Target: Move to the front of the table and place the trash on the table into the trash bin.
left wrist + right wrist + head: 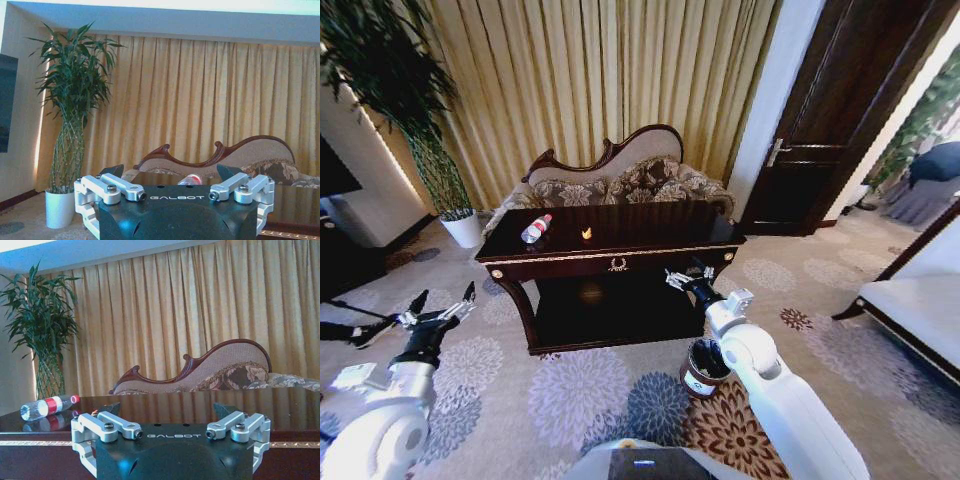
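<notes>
The dark glossy table (620, 262) stands ahead of me. On its left part lies a clear bottle (536, 229) with a red cap and red-white label, and a tiny orange scrap (586, 234) sits just right of it. The round brown trash bin (705, 367) stands on the carpet by the table's front right leg, partly behind my right arm. My right gripper (688, 277) hovers open and empty before the table's front edge. My left gripper (442, 305) is open and empty, low at the left, off the table. The right wrist view shows the bottle (47, 406) lying on its side.
Behind the table is a carved sofa (620, 180) against gold curtains. A tall plant in a white pot (463, 228) stands at the back left, and a dark door (840, 120) at the back right. White furniture (920, 300) borders the right side. Patterned carpet surrounds the table.
</notes>
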Controlling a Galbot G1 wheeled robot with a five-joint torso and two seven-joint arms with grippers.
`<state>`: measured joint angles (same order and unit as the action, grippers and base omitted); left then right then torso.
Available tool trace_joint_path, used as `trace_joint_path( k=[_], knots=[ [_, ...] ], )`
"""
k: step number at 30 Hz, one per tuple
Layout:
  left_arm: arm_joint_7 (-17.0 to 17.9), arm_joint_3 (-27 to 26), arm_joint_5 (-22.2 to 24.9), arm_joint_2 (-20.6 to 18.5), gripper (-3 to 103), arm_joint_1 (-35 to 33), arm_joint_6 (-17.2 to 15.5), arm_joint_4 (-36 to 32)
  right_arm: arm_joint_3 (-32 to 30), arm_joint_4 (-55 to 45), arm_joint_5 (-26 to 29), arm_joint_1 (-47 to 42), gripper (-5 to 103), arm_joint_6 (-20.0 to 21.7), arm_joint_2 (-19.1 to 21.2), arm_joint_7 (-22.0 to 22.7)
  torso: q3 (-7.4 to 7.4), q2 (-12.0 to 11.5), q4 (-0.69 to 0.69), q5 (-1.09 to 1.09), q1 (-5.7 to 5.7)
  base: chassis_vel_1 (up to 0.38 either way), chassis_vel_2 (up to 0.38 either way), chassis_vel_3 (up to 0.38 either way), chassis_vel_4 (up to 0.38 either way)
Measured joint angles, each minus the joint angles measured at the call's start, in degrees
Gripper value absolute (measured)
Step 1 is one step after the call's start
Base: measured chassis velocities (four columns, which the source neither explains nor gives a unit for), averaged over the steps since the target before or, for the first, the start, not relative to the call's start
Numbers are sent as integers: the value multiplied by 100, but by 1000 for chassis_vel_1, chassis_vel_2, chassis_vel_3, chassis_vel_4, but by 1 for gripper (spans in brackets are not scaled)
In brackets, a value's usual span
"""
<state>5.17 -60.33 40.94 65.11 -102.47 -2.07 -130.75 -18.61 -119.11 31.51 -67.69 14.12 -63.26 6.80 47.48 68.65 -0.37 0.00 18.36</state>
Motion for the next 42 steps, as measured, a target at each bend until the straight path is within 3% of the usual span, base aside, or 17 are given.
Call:
trace_joint_path(
  k=[33, 42],
  knots=[
    [3, 79, -17, -33, 100, 106, -21, 71, 261, -88, -253, -123, 100, -16, 4, 0, 1, -1, 0, 0, 1, -127, 134, 132, -133],
    [3, 166, -19, 35, 100, 122, -20, 125, 698, -64, -850, -266, 100, -17, -58, 0, 2, -2, -1, -1, 4, -87, 96, 84, -78]
  ],
)
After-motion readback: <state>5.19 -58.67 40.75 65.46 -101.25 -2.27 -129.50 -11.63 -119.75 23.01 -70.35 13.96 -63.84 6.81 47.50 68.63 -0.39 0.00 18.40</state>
